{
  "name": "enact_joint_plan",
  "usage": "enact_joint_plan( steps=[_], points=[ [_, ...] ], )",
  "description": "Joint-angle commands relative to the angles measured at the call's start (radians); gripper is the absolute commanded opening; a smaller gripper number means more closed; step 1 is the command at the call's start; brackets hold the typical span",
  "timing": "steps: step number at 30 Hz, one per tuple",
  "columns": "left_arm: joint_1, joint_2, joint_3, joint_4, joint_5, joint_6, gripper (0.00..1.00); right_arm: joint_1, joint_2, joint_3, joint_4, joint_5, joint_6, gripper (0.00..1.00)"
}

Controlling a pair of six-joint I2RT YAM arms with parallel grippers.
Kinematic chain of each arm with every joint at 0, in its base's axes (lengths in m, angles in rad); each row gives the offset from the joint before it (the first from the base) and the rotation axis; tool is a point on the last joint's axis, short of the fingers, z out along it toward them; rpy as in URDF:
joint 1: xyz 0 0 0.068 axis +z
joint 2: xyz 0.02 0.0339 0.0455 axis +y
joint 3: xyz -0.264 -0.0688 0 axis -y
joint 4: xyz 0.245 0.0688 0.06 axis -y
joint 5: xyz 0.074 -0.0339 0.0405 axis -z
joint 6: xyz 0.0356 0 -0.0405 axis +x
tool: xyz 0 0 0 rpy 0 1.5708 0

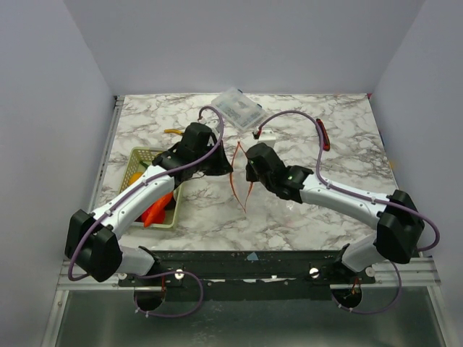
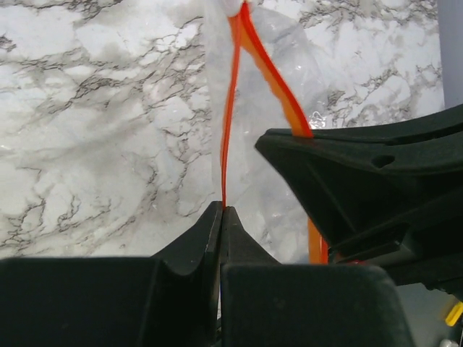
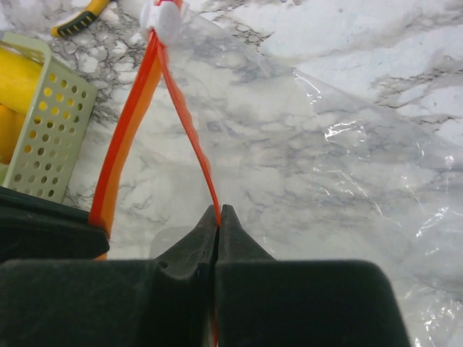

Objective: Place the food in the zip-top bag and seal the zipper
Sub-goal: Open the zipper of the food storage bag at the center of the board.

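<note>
The clear zip-top bag (image 1: 286, 206) is held up over the marble table with its mouth held open between my grippers. Its zipper (image 1: 239, 177) shows as two red-orange strips. My left gripper (image 2: 222, 210) is shut on one strip (image 2: 227, 123); it shows in the top view (image 1: 228, 168). My right gripper (image 3: 218, 210) is shut on the other strip (image 3: 189, 130); it shows in the top view (image 1: 249, 170). A white slider (image 3: 165, 18) sits at the zipper's far end. The food is in the green basket: an orange carrot (image 1: 156, 210) and a yellow piece (image 1: 134, 177). I see no food in the bag.
The pale green mesh basket (image 1: 172, 214) stands under my left arm, at the left in the right wrist view (image 3: 54, 137). Yellow-handled pliers (image 1: 173, 131), a rigid clear lidded box (image 1: 239, 107) and a dark-red utility knife (image 1: 323, 136) lie at the back.
</note>
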Motion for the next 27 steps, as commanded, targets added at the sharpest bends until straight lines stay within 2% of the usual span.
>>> enact_joint_plan(
  steps=[1, 4, 7, 10, 15, 18, 21, 25, 27],
  points=[
    [-0.007, -0.03, 0.009, -0.075, -0.123, 0.001, 0.0, 0.008, -0.05, -0.004, -0.043, 0.134, -0.024, 0.0],
    [-0.005, -0.036, 0.005, -0.102, -0.212, 0.028, 0.0, 0.008, -0.081, -0.019, -0.015, 0.206, -0.107, 0.0],
    [-0.006, -0.03, 0.013, -0.132, -0.239, 0.042, 0.0, 0.008, -0.104, -0.016, 0.015, 0.223, -0.202, 0.0],
    [-0.006, -0.032, 0.009, -0.146, -0.275, 0.041, 0.0, 0.006, -0.121, -0.034, 0.07, 0.195, -0.293, 0.0],
    [-0.006, -0.052, -0.001, -0.129, -0.247, 0.038, 0.01, -0.004, -0.138, -0.082, 0.158, 0.14, -0.38, 0.0],
    [-0.006, -0.054, 0.019, -0.152, -0.248, 0.046, 0.24, -0.011, -0.129, -0.11, 0.208, 0.086, -0.419, 0.0],
    [-0.005, -0.087, 0.018, -0.183, -0.249, 0.065, 0.53, -0.011, -0.123, -0.131, 0.252, 0.057, -0.427, 0.0],
    [-0.005, -0.204, -0.018, -0.256, -0.322, 0.109, 0.8, -0.011, -0.133, -0.169, 0.301, 0.016, -0.441, 0.0],
    [-0.004, -0.27, -0.041, -0.31, -0.363, 0.124, 0.96, -0.011, -0.138, -0.192, 0.324, 0.007, -0.441, 0.0]
  ],
)
